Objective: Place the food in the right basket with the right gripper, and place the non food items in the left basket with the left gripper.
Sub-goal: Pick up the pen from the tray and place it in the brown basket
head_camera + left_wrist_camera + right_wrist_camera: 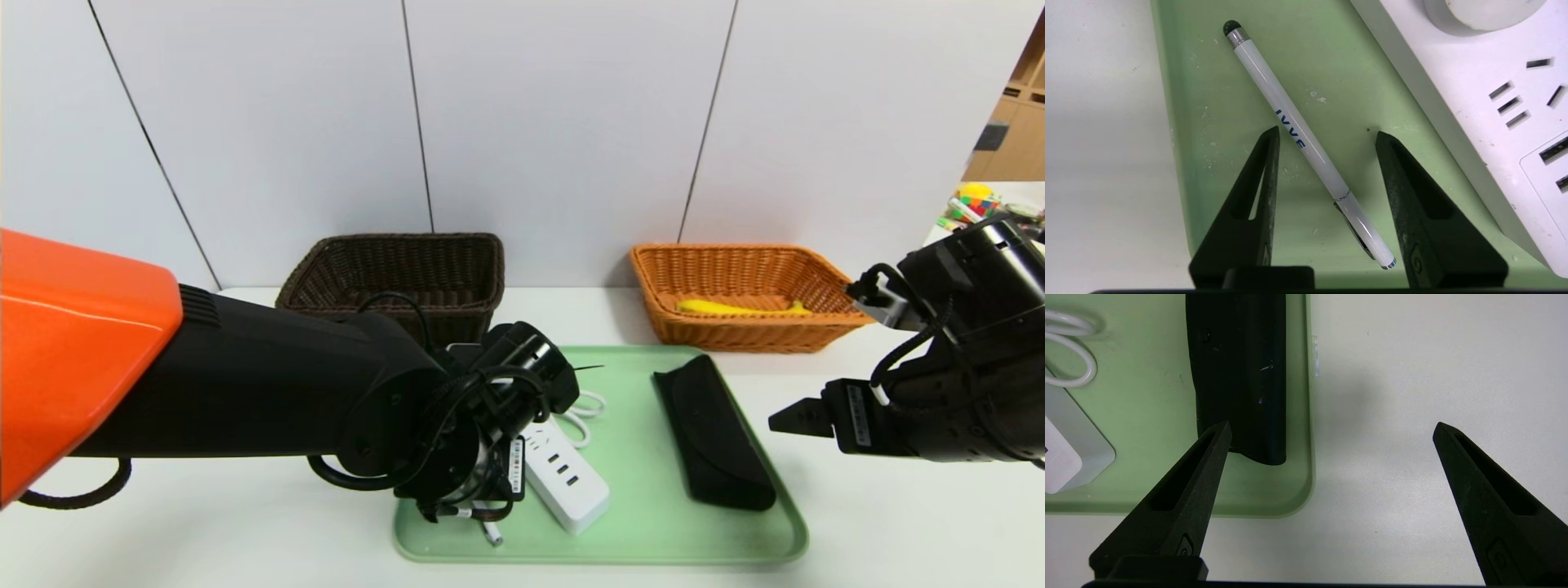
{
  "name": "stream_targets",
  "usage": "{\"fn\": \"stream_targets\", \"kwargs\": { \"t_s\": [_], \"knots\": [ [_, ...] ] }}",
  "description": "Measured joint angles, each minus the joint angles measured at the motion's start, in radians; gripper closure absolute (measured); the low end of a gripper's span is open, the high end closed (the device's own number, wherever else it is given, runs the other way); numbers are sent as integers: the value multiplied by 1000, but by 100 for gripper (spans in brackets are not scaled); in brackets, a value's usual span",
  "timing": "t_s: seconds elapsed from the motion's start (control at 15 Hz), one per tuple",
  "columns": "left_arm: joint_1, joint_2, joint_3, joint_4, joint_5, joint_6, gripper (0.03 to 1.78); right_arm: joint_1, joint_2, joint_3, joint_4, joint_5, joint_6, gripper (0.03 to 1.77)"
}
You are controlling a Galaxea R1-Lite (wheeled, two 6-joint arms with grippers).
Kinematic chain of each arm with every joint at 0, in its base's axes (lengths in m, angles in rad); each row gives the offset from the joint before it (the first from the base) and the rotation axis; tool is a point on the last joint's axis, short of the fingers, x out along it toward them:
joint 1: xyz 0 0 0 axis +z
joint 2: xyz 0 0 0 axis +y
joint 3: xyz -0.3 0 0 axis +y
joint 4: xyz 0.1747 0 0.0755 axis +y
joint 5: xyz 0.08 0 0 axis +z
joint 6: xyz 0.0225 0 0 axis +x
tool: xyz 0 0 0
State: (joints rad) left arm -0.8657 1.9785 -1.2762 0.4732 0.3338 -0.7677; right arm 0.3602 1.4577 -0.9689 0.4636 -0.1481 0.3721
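Observation:
A white pen (1290, 118) with blue lettering lies near the front left corner of the green tray (645, 531); in the head view only its tip (492, 535) shows. My left gripper (1327, 131) is low over the pen, open, with a finger on each side and a gap to both. A white power strip (563, 478) and a black case (714, 433) also lie on the tray. My right gripper (1332, 424) hovers open over the bare table to the right of the tray, holding nothing. A yellow banana (739, 308) lies in the orange right basket (735, 261). The dark brown left basket (400, 261) stands behind the tray.
The power strip (1494, 81) lies close beside the pen, and its white cable (584, 412) is coiled behind it. The case's end (1237, 375) sits near the tray's right rim (1308, 416). Both baskets stand against the white wall. Colourful clutter (976, 200) sits far right.

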Motion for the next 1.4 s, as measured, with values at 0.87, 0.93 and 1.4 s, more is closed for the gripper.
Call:
{"fn": "stream_targets", "kwargs": {
  "t_s": [0.87, 0.93, 1.4],
  "knots": [
    [4, -106, 26, 43, 45, 10, 171, 0, -7, -1, 0, 1, 0, 10],
    [11, -132, 27, 56, 55, 14, 171, 0, -8, -1, 0, 0, 0, 10],
    [119, -255, -48, 49, 61, 178, 171, 0, -18, -4, 0, 1, 0, 10]
  ]
}}
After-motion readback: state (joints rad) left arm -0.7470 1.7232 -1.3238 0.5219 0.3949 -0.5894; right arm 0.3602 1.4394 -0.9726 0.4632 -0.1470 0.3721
